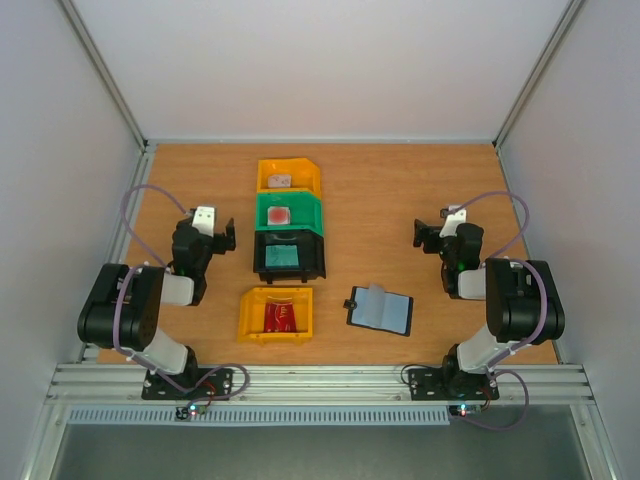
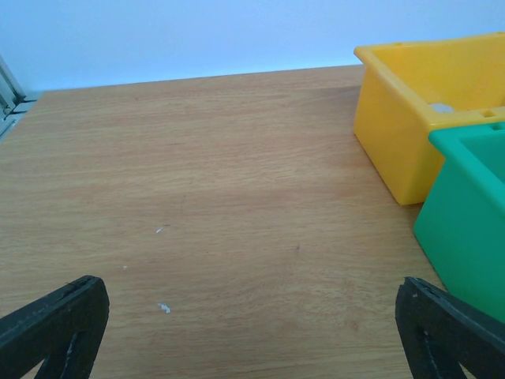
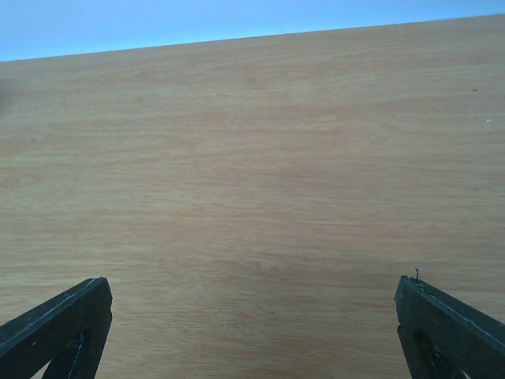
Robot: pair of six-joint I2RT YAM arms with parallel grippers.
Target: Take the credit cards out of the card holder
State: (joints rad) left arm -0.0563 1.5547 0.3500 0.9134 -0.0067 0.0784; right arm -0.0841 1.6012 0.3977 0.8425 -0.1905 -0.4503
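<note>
Card holder (image 1: 380, 309) near right gripper (image 1: 428, 236) (apart)

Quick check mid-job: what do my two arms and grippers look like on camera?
Both are black with white link sections: left arm, right arm. A lilac cable loops along each. The left gripper and right gripper are black, a white block behind each; their fingers are matte black wedges. Black base plates show small lights.

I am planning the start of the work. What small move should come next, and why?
Probably swing the right claw toward the card holder: it lies open on the right side, untouched, and this claw is open and empty.
</note>
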